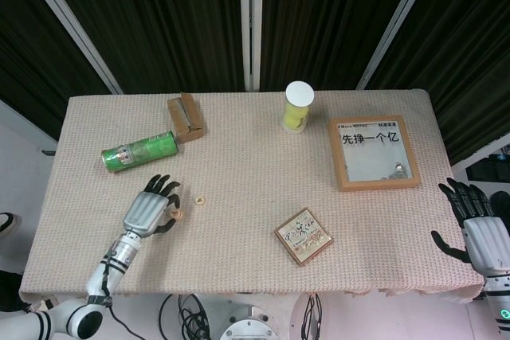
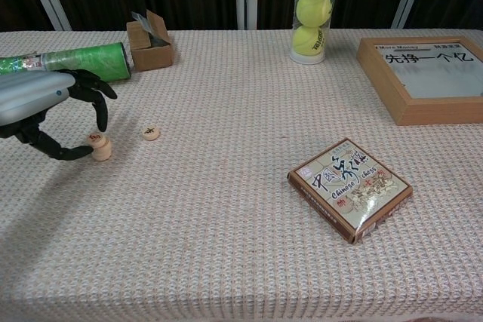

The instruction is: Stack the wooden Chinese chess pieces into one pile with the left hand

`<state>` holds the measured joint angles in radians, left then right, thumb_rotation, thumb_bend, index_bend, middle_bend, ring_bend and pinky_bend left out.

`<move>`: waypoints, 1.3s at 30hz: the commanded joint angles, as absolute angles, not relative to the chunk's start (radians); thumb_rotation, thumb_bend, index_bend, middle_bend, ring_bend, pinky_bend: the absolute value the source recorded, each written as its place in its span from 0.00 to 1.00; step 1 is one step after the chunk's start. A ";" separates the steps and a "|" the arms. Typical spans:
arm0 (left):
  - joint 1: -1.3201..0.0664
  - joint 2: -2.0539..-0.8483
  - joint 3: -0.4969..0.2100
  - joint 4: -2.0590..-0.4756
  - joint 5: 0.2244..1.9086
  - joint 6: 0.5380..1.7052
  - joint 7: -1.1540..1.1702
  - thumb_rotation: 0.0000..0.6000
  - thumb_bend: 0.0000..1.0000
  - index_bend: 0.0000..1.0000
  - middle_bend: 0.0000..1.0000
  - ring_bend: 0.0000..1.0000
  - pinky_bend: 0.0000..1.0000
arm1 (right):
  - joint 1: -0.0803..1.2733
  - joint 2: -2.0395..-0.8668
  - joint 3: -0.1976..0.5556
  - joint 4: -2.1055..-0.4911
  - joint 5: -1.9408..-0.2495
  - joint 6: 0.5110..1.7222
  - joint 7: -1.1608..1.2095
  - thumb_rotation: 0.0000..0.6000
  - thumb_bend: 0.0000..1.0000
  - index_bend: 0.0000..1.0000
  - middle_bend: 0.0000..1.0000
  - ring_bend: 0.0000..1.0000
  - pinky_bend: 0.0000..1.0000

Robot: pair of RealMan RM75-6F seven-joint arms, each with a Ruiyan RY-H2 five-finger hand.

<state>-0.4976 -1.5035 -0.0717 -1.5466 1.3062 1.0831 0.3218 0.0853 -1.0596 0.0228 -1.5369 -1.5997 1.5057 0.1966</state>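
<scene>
Chest view | left hand (image 2: pixel 34 103) fingers (image 2: pixel 99 117) around chess piece (image 2: pixel 98 140) | loose piece (image 2: pixel 151 133) beside

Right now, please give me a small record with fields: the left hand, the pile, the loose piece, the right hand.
left hand: thumb and a finger around the top round wooden chess piece
pile: small stack, top piece sitting on it slightly off-centre
loose round wooden chess piece: flat on cloth, right of pile, apart
right hand: open, at table's right edge

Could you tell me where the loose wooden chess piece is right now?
In the chest view, the flat round wooden chess piece lies left of centre on the table, just right of the left hand.
</scene>
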 commanded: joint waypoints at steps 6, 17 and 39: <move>-0.496 -1.500 -0.066 -1.544 1.313 1.089 0.311 1.00 0.28 0.42 0.15 0.00 0.00 | 0.086 -1.061 0.022 -1.538 -1.599 1.504 0.191 1.00 0.25 0.00 0.00 0.00 0.00; -0.485 -1.506 -0.060 -1.595 1.342 1.140 0.341 1.00 0.20 0.26 0.13 0.00 0.00 | 0.085 -1.062 0.022 -1.541 -1.601 1.505 0.186 1.00 0.25 0.00 0.00 0.00 0.00; -0.502 -1.637 -0.099 -1.485 1.298 1.142 0.335 1.00 0.19 0.23 0.13 0.00 0.00 | 0.088 -1.060 0.022 -1.533 -1.599 1.500 0.204 1.00 0.25 0.00 0.00 0.00 0.00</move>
<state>-0.5021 -1.6359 -0.0989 -1.4862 1.2982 1.1423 0.3363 0.0874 -1.0595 0.0221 -1.5330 -1.5986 1.5002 0.2041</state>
